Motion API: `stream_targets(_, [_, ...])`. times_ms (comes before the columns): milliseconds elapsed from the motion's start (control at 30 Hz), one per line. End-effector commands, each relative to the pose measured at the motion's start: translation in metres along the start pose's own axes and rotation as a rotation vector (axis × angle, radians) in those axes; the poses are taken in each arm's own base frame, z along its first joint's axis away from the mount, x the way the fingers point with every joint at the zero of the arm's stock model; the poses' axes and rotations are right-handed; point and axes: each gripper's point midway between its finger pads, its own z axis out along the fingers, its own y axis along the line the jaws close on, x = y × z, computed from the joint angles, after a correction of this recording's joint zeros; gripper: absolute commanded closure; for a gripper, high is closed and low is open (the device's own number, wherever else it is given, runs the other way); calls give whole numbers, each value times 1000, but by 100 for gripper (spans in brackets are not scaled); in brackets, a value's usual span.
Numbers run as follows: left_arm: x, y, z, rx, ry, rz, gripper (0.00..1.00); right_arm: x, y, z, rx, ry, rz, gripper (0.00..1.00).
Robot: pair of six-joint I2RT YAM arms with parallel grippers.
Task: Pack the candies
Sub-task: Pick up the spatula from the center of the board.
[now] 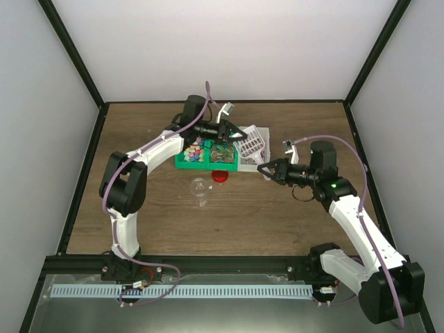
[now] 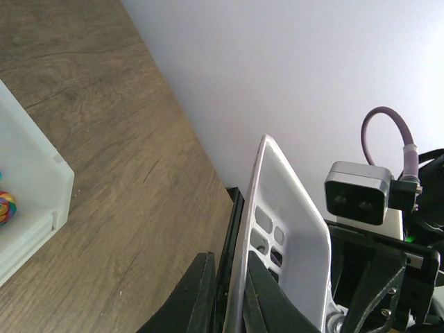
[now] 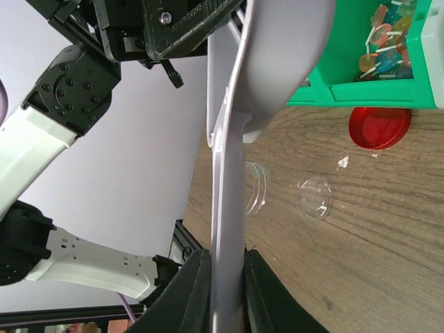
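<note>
Nearest the arm bases, on the bare wood of the table [image 1: 291, 222]: a small clear jar [image 1: 199, 185], with a clear disc [image 3: 316, 198] just beside it in the right wrist view. A little farther on, a round red lid [image 1: 220, 176], flat on the wood just in front of the green tray [image 1: 182, 163]; touching its near wall or not, cannot tell.

Off to the right at about the same depth, the right gripper [image 1: 264, 168], pointing left. Slightly open around the long white handle of the scoop [image 1: 251, 144]. In its own camera, dark fingers [image 3: 193, 291] on both sides of the handle.

Beyond the lid, the candies [image 1: 198, 148], heaped in the tray's compartments. Pink, yellow, blue and orange on the left, a browner lot on the right. Seen from the right wrist as small bright pieces [image 3: 386, 41] behind the green wall.

At the tray's right end, the slotted bowl of the scoop.

Farthest back, the left gripper [image 1: 229, 133], reaching across above the tray. Pinching the scoop's thin side wall [image 2: 291, 215], one black finger [image 2: 194, 298] on each face, closed hard against the plastic.
</note>
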Motion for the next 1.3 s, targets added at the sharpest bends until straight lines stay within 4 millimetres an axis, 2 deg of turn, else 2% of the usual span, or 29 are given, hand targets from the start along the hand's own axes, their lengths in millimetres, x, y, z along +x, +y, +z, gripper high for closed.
stream_targets(0, [5, 5, 1, -2, 8, 10, 96, -3, 17, -7, -54, -16, -74, 84])
stream_targets(433, [8, 9, 0, -10, 16, 7, 96, -5, 17, -9, -44, -32, -77, 85])
stream_targets(500, [8, 9, -1, -11, 16, 7, 96, -5, 18, -9, -45, -31, -79, 93])
stream_targets(600, [9, 10, 0, -14, 17, 5, 96, -6, 19, -9, -46, -32, -85, 99])
stream_targets(900, [1, 14, -5, -81, -30, 42, 94, -5, 19, -8, -55, -21, -68, 99])
stream_targets(933, [0, 15, -5, -84, -33, 39, 89, -5, 19, -7, -59, -19, -64, 99])
stream_targets(1000, [-1, 20, -6, -99, -41, 25, 47, -5, 19, -6, -63, -17, -52, 99])
stream_targets(1100, [-3, 26, -11, -130, -58, 4, 5, -5, 15, -4, -57, -12, -19, 99])
stream_targets(1133, [-5, 27, -14, -144, -72, 2, 1, -6, 14, -3, -52, -10, -11, 99])
stream_targets(1267, [-22, 36, -38, -295, -203, 29, 0, -14, 6, -4, 11, -44, 20, 99])
